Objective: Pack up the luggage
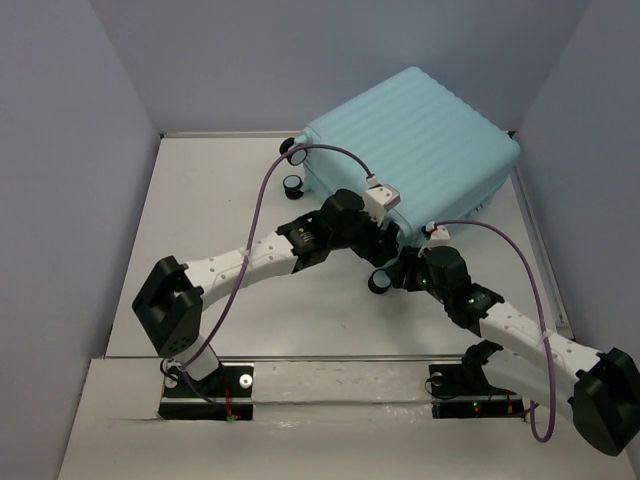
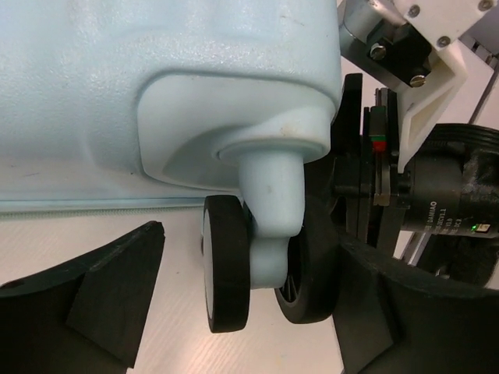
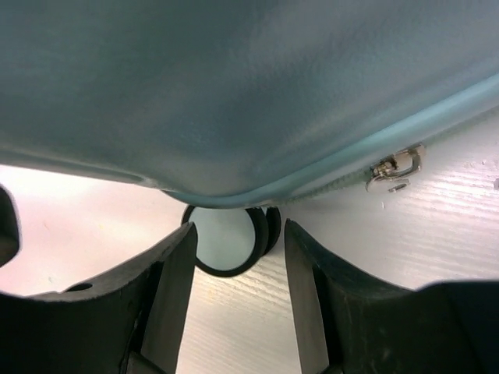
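Note:
The luggage [image 1: 410, 150] is a pale aqua hard-shell suitcase lying shut at the back right of the table. My left gripper [image 1: 385, 238] is at its near edge. In the left wrist view this gripper [image 2: 249, 238] stands open around a twin black spinner wheel [image 2: 226, 269]. Its right finger [image 2: 390, 312] lies against the right tyre, and the left finger [image 2: 101, 300] is clear of the left tyre. My right gripper [image 3: 239, 234] is open under the shell [image 3: 234, 93], with another wheel [image 3: 226, 238] just beyond its tips and only table between them.
A metal zipper pull [image 3: 394, 171] hangs from the suitcase seam to the right of my right gripper. Two more wheels [image 1: 296, 150] stick out at the suitcase's left end. The white table [image 1: 220, 200] has a raised rim along its right side.

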Controlling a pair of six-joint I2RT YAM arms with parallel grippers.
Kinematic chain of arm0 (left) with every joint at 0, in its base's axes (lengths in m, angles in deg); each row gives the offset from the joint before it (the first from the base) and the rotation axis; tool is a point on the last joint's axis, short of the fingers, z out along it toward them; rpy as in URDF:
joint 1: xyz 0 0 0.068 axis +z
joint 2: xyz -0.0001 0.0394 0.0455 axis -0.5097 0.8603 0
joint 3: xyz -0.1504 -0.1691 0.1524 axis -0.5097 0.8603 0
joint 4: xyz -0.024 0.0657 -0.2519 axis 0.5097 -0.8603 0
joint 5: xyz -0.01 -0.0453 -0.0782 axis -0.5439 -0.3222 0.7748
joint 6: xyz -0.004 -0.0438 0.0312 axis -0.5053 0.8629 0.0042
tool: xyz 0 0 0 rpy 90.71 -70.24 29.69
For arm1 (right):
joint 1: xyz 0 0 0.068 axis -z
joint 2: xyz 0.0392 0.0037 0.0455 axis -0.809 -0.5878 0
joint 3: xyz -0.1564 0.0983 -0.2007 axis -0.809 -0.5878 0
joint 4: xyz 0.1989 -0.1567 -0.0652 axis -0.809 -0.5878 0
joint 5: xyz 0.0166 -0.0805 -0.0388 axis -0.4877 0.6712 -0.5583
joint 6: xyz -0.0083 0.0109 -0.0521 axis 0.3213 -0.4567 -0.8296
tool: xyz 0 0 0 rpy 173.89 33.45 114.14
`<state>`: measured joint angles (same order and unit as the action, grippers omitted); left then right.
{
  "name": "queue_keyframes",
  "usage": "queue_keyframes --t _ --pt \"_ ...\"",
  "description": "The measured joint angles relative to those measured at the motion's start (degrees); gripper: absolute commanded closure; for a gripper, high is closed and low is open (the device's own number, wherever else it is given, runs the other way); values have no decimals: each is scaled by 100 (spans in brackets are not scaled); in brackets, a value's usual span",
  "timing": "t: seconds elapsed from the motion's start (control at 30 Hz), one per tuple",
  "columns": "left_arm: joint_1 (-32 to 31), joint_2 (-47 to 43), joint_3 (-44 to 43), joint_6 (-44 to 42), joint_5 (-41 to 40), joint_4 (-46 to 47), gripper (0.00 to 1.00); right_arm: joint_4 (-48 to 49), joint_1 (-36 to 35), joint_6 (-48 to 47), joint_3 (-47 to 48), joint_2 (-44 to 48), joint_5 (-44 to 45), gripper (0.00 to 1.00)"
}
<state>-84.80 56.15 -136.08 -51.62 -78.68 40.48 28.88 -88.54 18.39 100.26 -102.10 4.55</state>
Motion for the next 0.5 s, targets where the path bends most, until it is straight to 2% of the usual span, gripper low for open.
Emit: queue_keyframes --t 0.03,0.07,0.1,0.13,0.3,0.4,0.43,0.5 --pt "0 4 0 13 37 -2 44 -2 0 -9 2 26 -26 44" --pt "-2 4 -2 28 94 7 64 13 0 -20 2 52 -52 43" --pt "-39 4 -15 20 111 20 77 20 0 -24 2 79 -68 42" --pt "-83 4 -61 42 109 44 94 15 -2 -20 2 118 -81 41" --pt "-42 15 -76 127 195 33 94 -238 2 2 57 522 -229 41" --pt "103 -59 72 420 503 232 94 -614 2 0 223 890 -293 49" --pt "175 -120 146 518 588 273 94 -688 2 0 280 990 -291 56" --pt "345 -282 269 686 754 297 94 -778 24 -4 345 1137 -238 58"
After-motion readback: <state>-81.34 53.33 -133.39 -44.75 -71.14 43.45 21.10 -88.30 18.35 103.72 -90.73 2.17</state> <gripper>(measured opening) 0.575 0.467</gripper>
